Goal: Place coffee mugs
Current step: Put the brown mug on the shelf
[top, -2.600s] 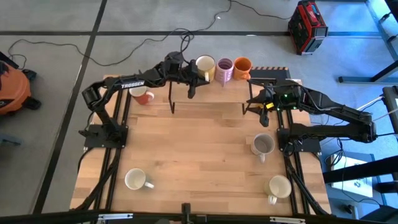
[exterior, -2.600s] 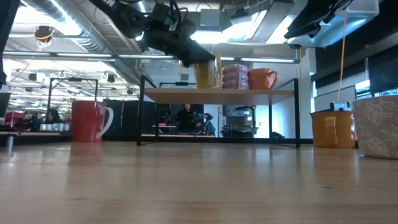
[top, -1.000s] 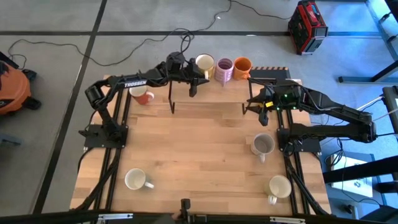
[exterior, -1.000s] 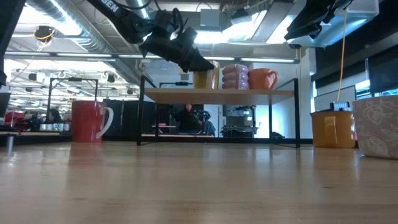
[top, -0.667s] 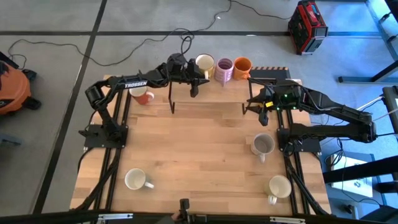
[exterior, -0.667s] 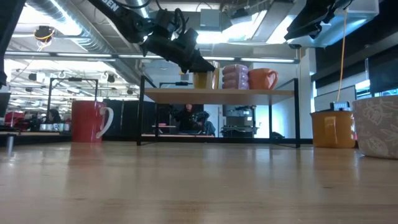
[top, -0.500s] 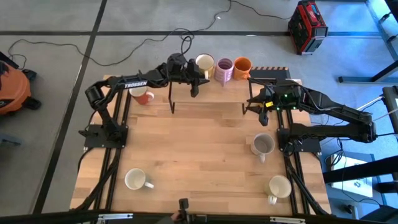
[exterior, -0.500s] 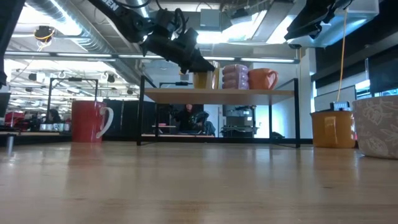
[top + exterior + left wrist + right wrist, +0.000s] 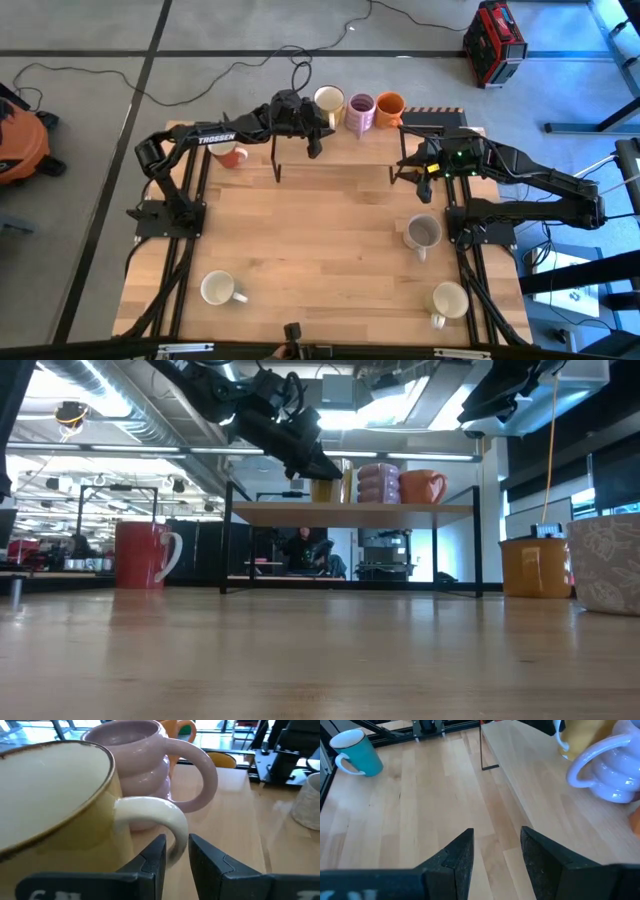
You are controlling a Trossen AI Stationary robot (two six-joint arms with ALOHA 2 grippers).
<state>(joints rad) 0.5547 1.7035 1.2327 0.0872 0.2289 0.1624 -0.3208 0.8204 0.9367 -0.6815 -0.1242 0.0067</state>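
Note:
A mustard yellow mug (image 9: 328, 101) stands upright on the raised wooden shelf (image 9: 345, 150) at the table's far edge. A purple mug (image 9: 361, 111) and an orange mug (image 9: 390, 106) stand to its right. My left gripper (image 9: 177, 856) is at the yellow mug's white handle, part open around it. My right gripper (image 9: 496, 851) hovers open over the table by the shelf's right end. On the table stand a red-orange mug (image 9: 230, 153), a teal mug (image 9: 220, 290), a grey mug (image 9: 423, 232) and a cream mug (image 9: 449, 300). My left gripper has the yellow mug's handle at its lower curve (image 9: 176, 845) loosely between the two fingers. The fingers (image 9: 152, 857) come at it roughly level from the table's left and near side. The mug stands upright with its base on the shelf (image 9: 350, 508).
The shelf stands on thin black legs (image 9: 277, 165) with open room beneath it. Its left part beside the yellow mug is bare wood. A black fixture (image 9: 430, 122) sits at the table's far right corner. The wide middle of the table (image 9: 320, 250) lies between the scattered mugs.
My left gripper has sunk a little, staying at the yellow mug's handle. The mug stands on the shelf as before. The right arm has kept still.

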